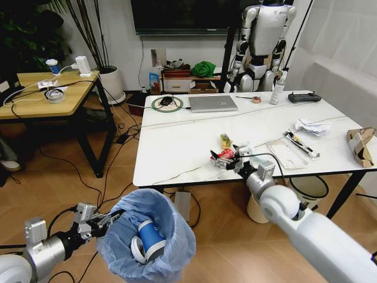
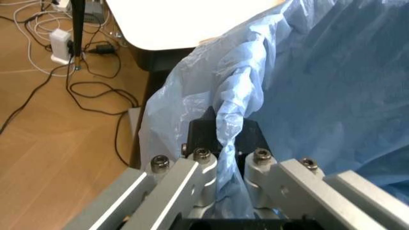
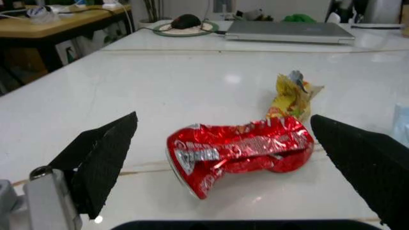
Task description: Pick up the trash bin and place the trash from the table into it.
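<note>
**Bin held low, can lined up**

Clamped on a bunched fold of blue bag at the bin's rim, the left gripper holds the trash bin off the floor, near and left of the table. Gripping the liner-covered rim probably keeps the mouth open and facing up; a blue-banded paper cup and a white lid already lie inside.

Over the table's near edge, the right gripper hangs with fingers spread wide on either side of a crushed red can, not touching it. That straddle looks like the set-up for a pinch. Just beyond lies a yellow wrapper.

Farther right sit a pale mask, crumpled white paper and a torn cardboard box. A grey laptop sits at the far edge.
</note>
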{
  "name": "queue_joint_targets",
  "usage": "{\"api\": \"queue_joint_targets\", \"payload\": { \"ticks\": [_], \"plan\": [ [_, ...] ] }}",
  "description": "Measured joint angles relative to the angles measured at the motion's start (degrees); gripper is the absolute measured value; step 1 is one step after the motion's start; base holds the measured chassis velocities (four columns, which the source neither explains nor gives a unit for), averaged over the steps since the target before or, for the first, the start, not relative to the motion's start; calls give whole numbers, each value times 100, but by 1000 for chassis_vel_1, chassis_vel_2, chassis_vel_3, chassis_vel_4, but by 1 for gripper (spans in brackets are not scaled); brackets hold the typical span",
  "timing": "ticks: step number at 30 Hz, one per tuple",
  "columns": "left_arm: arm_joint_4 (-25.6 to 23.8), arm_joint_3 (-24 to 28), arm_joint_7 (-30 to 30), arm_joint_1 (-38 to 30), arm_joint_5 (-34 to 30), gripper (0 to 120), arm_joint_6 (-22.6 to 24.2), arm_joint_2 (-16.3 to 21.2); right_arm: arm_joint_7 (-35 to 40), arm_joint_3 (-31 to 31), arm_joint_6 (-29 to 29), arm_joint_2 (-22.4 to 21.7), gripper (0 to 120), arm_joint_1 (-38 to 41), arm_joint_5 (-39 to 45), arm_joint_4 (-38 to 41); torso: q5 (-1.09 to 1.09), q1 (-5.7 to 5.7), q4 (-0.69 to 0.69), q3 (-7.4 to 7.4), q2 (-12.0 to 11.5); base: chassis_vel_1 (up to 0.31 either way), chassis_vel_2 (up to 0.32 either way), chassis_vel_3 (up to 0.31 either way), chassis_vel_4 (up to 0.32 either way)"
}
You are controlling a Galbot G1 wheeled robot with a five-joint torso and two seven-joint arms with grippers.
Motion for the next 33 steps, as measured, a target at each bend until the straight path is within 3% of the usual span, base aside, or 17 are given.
{"api": "queue_joint_targets", "payload": {
  "ticks": [33],
  "plan": [
    [-33,-23,-5,-16,-23,0,-5,-27,-190,14,278,130,100,-109,-788,-733,0,0,-1,0,0,0,0,0,0]
  ]
}}
